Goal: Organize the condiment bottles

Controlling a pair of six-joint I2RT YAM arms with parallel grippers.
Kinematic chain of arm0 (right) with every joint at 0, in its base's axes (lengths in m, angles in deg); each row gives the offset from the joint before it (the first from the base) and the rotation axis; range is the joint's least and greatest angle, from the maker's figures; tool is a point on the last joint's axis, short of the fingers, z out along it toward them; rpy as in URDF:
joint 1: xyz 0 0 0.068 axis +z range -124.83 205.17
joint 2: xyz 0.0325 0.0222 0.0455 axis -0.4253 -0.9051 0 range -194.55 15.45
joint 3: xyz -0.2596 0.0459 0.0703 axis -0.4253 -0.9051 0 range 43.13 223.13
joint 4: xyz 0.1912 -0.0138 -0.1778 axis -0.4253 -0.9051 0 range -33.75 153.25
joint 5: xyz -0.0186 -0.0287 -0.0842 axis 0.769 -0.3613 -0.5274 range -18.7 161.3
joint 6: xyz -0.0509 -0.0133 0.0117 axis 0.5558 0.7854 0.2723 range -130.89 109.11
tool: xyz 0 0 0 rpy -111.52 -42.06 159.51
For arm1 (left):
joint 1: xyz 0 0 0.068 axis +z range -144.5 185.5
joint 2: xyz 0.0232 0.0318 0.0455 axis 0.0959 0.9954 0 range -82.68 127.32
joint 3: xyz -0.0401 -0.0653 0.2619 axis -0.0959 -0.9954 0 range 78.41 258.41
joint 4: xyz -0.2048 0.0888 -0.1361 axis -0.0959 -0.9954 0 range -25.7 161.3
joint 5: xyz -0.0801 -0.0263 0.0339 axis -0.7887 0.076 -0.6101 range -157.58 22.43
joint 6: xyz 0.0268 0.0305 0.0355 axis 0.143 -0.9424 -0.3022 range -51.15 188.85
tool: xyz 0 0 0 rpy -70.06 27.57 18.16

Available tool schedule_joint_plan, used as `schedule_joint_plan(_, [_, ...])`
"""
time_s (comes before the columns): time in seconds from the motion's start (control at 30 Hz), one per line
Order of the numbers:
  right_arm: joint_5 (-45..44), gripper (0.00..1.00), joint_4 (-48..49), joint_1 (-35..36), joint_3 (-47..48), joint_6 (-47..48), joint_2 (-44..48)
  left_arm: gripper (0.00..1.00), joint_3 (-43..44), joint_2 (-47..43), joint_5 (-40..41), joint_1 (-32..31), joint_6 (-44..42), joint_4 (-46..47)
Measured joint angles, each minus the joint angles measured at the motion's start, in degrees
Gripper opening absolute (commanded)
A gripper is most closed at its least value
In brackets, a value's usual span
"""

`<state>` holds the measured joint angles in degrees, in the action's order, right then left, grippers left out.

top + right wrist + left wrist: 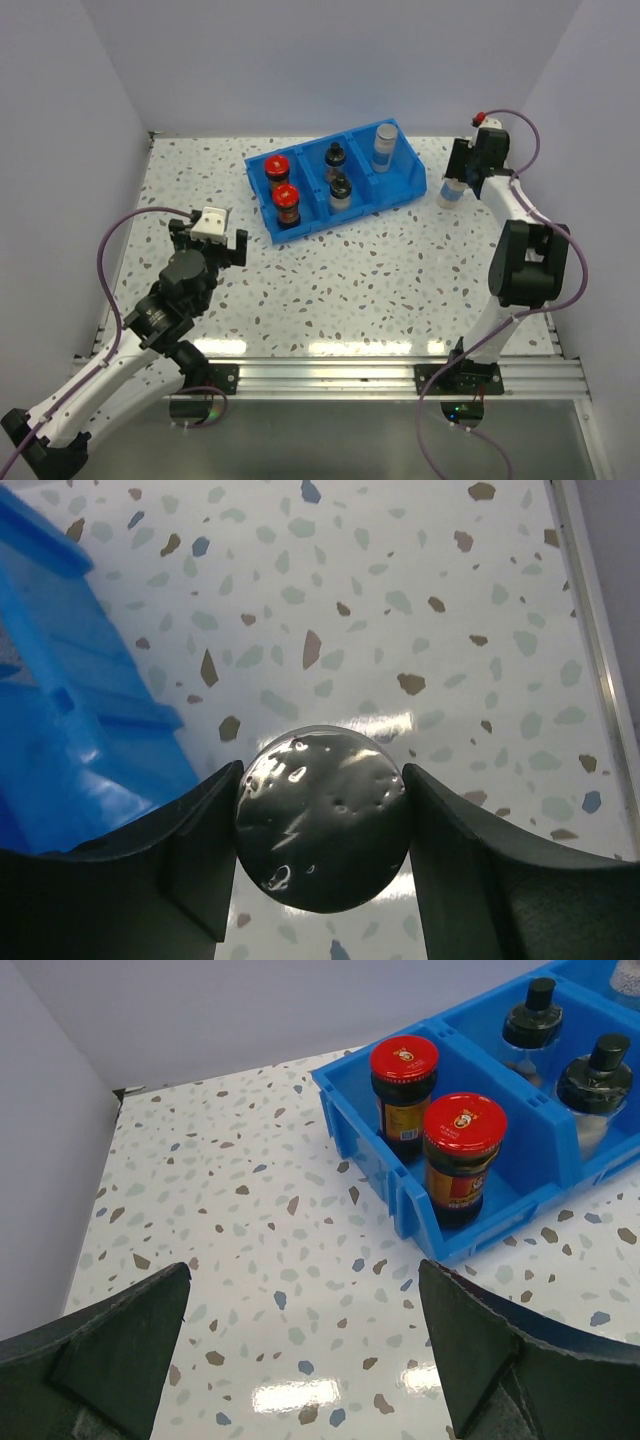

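Top external view: a blue bin [385,200] at upper centre of the speckled worktop [400,285] holds two red-capped jars [276,168] [287,198] in its left compartment, two black-capped jars [335,155] [341,188] in the middle one and a silver-capped jar [385,145] in the right. The second silver-capped jar [451,190] is outside the bin, just beside its right end at upper right of the frame, gripped by the right pincer [322,820] (the right wrist view shows both fingers [190,850] pressed against the sides of its shiny round cap, with the bin's blue wall at left of frame). Whether that jar rests on the worktop or hangs above it cannot be told. The left pincer [210,235], at lower left of the frame, is spread wide and holds nothing; its wrist view shows bare worktop between the fingers and the red-capped jars at upper right.
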<state>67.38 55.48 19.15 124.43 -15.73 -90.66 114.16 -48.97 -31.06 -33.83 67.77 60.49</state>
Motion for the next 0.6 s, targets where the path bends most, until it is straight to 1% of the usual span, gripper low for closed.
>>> schedule_joint_plan(0.13, [1.5, 0.0, -0.9, 1.2, -7.5, 0.3, 8.8, 1.0, 0.0, -0.3, 0.0, 0.0, 0.0, 0.0])
schedule_joint_plan(0.33, [3.2, 0.0, -0.3, 3.5, -10.5, 1.6, 19.4, 1.0, 0.0, -0.4, 0.0, 0.0, 0.0, 0.0])
schedule_joint_plan(0.47, [4.3, 0.0, 0.0, 5.4, -10.5, 2.7, 22.8, 1.0, 0.0, -0.5, 0.0, 0.0, 0.0, 0.0])
schedule_joint_plan(0.6, [5.1, 0.0, -0.8, 9.3, -9.7, 3.5, 22.5, 1.0, 0.0, -0.5, 0.0, 0.0, 0.0, 0.0])
